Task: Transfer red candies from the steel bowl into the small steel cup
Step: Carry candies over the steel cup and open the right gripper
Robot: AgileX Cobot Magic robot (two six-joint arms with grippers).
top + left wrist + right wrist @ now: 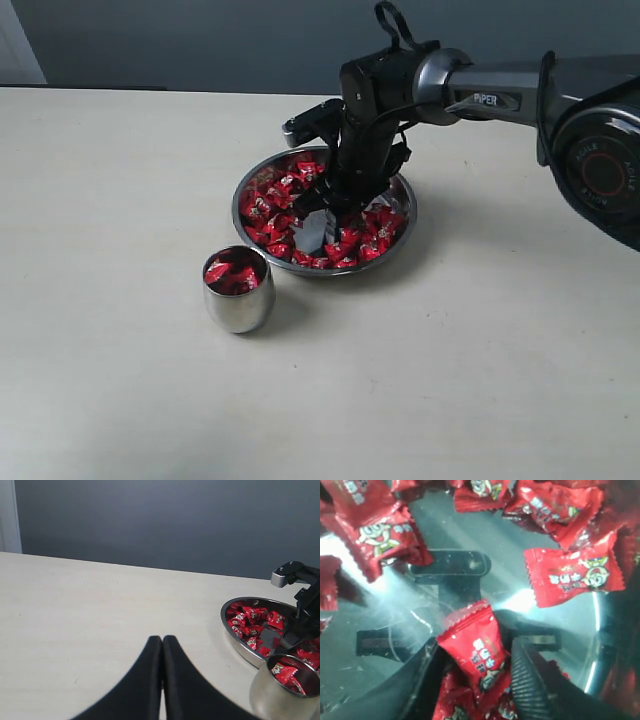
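Small steel cup (274, 700) and steel bowl (239, 645) cropped at left wrist view's edge, right gripper (333, 196) tips hidden among red candies (270, 206).

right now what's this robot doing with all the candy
The right claw is down inside the steel bowl, jaws spread with one red candy between them, not clamped on it as far as the wrist view shows. The small steel cup stands on the table just beside the bowl, with a few candies in it. The left claw is shut and hangs over the table, off to the side.
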